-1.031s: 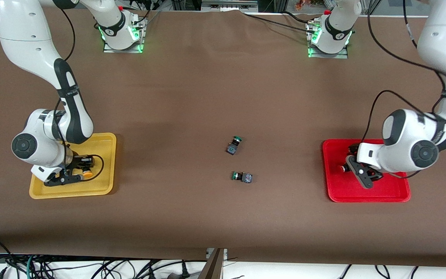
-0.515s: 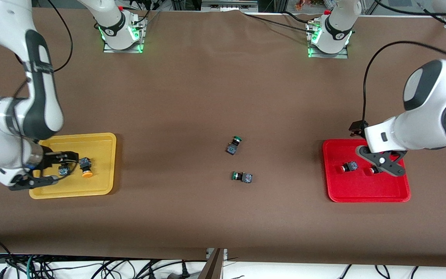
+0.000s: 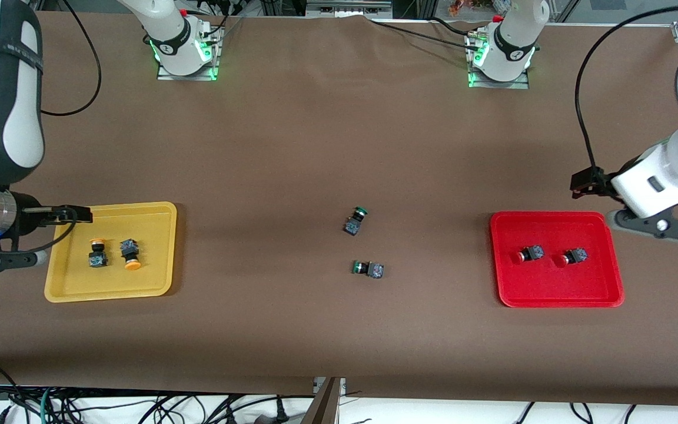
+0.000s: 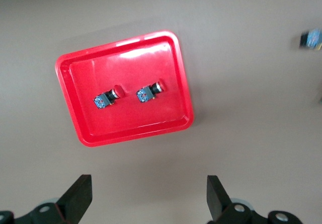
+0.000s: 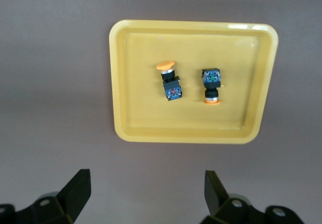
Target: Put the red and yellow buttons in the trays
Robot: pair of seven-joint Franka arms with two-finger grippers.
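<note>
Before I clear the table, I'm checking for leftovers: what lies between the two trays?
In the front view, two green buttons lie on the table between the yellow tray and the red tray.

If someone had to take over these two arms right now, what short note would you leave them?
Left end effector: open, empty, raised over the table beside the shallow red plastic tray, at the left arm's end.
Right end effector: open, empty, raised beside the shallow yellow plastic tray, at the right arm's end.
Both red-capped push buttons lie in the red tray, apart from each other.
Both yellow-capped push buttons lie in the yellow tray.
Done: all four buttons are sorted by colour.
Left: seemingly nothing. The two green-capped push buttons mid-table are not part of the job.
</note>
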